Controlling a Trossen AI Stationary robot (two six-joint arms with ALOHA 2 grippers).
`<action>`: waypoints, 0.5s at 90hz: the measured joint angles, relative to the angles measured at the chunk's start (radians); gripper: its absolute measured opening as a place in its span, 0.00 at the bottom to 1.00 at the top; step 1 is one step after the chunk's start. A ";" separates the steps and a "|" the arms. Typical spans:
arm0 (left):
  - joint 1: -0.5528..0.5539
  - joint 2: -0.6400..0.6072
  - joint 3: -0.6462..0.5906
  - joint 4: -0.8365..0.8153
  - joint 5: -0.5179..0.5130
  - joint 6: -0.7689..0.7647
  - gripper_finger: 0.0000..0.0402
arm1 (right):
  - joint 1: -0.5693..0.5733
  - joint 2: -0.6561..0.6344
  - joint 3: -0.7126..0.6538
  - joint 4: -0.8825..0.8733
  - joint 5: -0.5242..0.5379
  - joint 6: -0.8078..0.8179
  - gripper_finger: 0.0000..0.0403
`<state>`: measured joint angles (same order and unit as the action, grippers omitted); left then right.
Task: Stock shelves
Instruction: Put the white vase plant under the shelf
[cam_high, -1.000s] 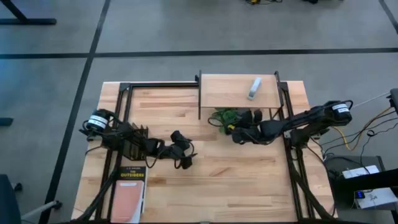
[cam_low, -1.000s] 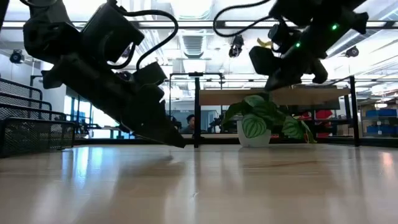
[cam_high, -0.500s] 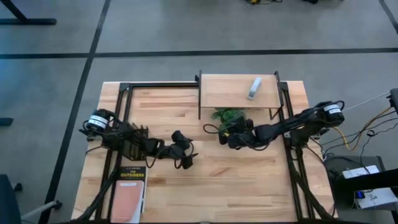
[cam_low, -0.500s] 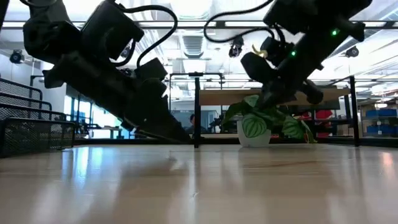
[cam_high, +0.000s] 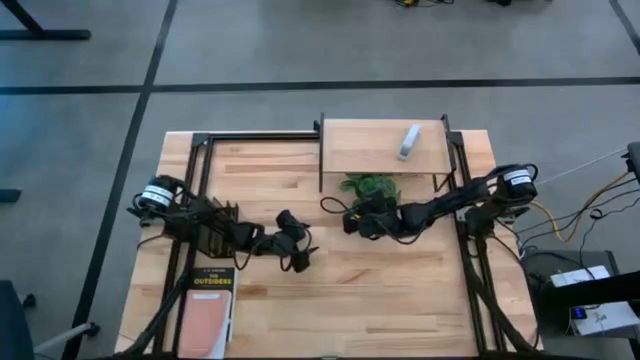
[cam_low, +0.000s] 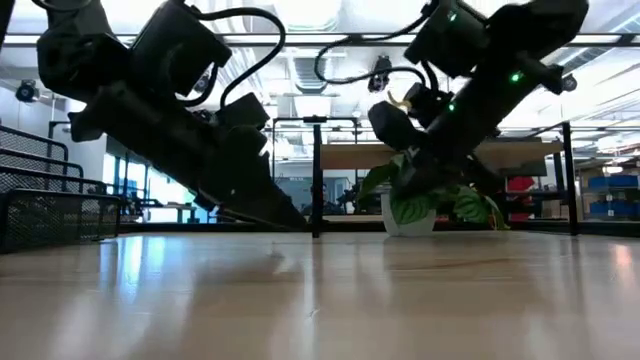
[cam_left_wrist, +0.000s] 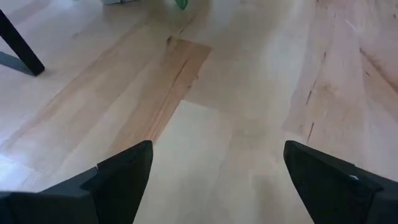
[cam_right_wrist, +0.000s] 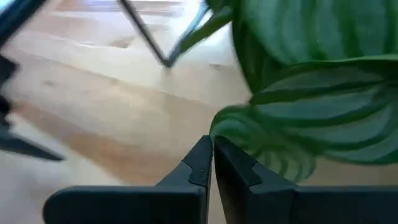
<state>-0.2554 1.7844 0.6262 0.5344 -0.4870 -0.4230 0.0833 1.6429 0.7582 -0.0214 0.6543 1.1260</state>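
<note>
Step in hand: judged to be pushing the plant further in under the shelf — the right gripper (cam_high: 352, 222) sits on the open side of the shelf (cam_high: 383, 146), low over the tabletop (cam_high: 400, 290), carrying nothing.

Right gripper state: the right wrist view shows its two fingertips (cam_right_wrist: 211, 163) pressed together with nothing between them; striped green leaves fill the space just beyond.

Left gripper state: the left gripper (cam_high: 300, 262) waits near the middle of the table, well apart from the shelf. Its fingers (cam_left_wrist: 121, 180) are spread wide and empty, with bare wood under them.

Shelf position: at the far edge of the table, right of centre, a light board on thin black legs.

Stock on board: one pale grey oblong object (cam_high: 409, 141) lies on the top, toward its right end.

Stock below: a potted plant (cam_low: 418, 195) in a white pot stands on the tabletop under the board's front edge, leaves spilling outward.

Shelf relative to right gripper: the board lies just beyond and above the gripper — the plant stands between them, its leaves just beside the fingertips. Contact cannot be confirmed.

Unstocked item: a book (cam_high: 207, 308) lies flat near the front left corner, beside the left arm.

Next move, as judged: the right arm moves on toward the shelf, pushing the plant further under the board.

Risk: snagged foliage could tip the pot.
</note>
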 joint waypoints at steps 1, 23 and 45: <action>0.000 0.000 0.000 0.000 0.000 0.000 0.86 | -0.003 0.001 0.000 0.001 0.000 0.000 0.01; 0.000 0.000 0.000 0.000 0.001 0.000 0.86 | -0.073 0.016 0.000 0.007 0.042 -0.053 0.01; 0.000 0.000 0.000 0.000 0.001 0.000 0.86 | -0.122 0.017 0.000 0.005 0.095 -0.127 0.01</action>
<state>-0.2554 1.7844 0.6262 0.5339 -0.4862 -0.4232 -0.0384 1.6604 0.7582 -0.0166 0.7491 0.9992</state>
